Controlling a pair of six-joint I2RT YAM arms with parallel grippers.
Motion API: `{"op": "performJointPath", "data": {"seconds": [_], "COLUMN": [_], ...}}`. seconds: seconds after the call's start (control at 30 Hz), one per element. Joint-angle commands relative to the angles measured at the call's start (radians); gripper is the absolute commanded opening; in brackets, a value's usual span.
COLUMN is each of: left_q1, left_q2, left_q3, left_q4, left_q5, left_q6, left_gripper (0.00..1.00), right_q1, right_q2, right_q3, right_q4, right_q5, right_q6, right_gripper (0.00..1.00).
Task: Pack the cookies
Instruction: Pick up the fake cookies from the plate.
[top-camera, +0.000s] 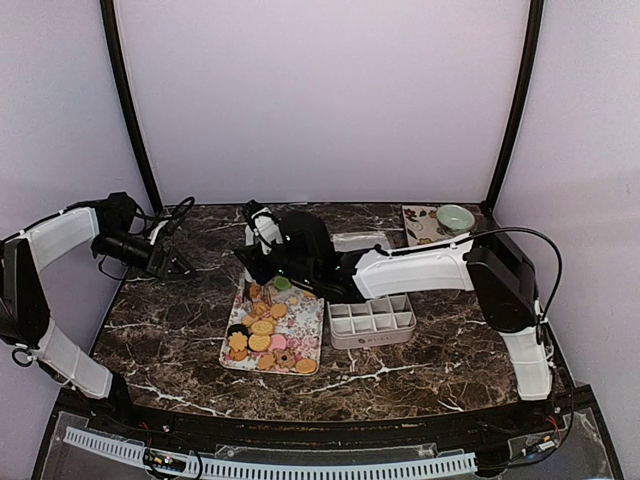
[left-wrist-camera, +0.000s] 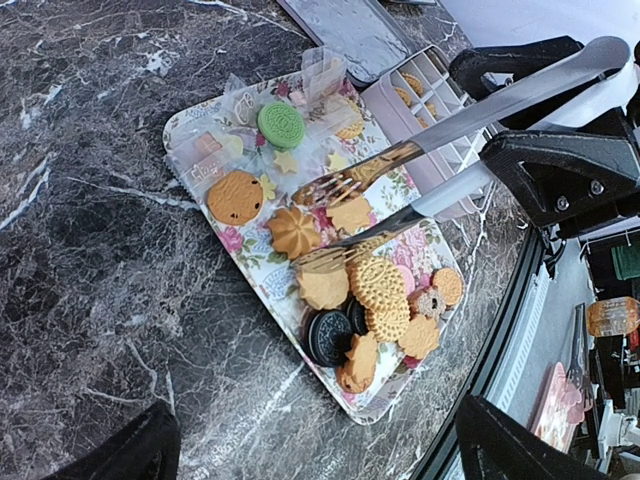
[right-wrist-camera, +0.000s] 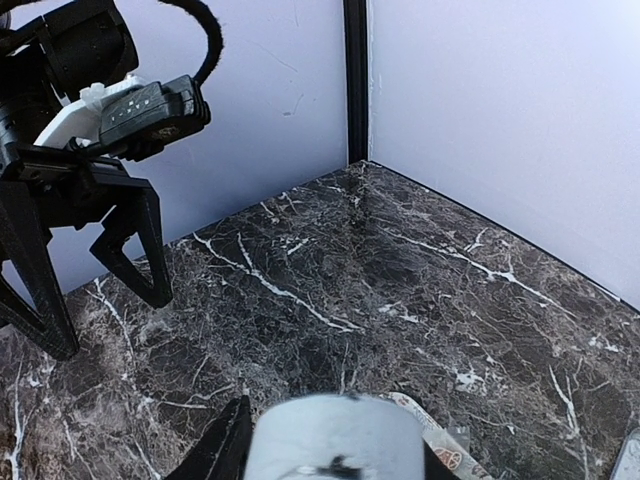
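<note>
The cookies (left-wrist-camera: 378, 283) lie heaped on a floral tray (left-wrist-camera: 250, 270); most are tan or orange, one is green (left-wrist-camera: 281, 124), and dark ones (left-wrist-camera: 328, 337) lie near the front. Some cookies (left-wrist-camera: 411, 84) sit in a pink compartment box (top-camera: 372, 319). My right gripper (top-camera: 268, 252) is shut on metal tongs (left-wrist-camera: 470, 115). Their spread tips hang over the tray on either side of a tan cookie (left-wrist-camera: 351, 215). In the right wrist view the tongs' rounded end (right-wrist-camera: 338, 438) fills the space between the fingers. My left gripper (left-wrist-camera: 320, 455) is open and empty, left of the tray and apart from it.
The box's lid (top-camera: 360, 240) lies behind the box. A green bowl (top-camera: 455, 217) stands on a patterned mat at the back right. Clear wrappers (left-wrist-camera: 320, 75) clutter the tray's far end. Walls close in the back and both sides.
</note>
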Motion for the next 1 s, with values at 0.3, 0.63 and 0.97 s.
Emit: {"op": "performJointPath", "data": {"seconds": [0.3, 0.63, 0.97], "left_q1": [0.006, 0.006, 0.006], "left_q2": [-0.037, -0.034, -0.038], "left_q3": [0.015, 0.016, 0.013], "left_q4": [-0.037, -0.031, -0.030], "left_q5": [0.004, 0.012, 0.014], "left_q6": [0.017, 0.011, 0.014], "left_gripper": [0.99, 0.99, 0.99], "right_q1": [0.001, 0.001, -0.006], "right_q2": [0.039, -0.115, -0.203], "right_q3": [0.020, 0.018, -0.062], "right_q4": [-0.006, 0.009, 0.026], "right_q5": [-0.026, 0.025, 0.067], "right_q6": [0.078, -0.023, -0.053], "right_gripper": [0.25, 0.18, 0.18]}}
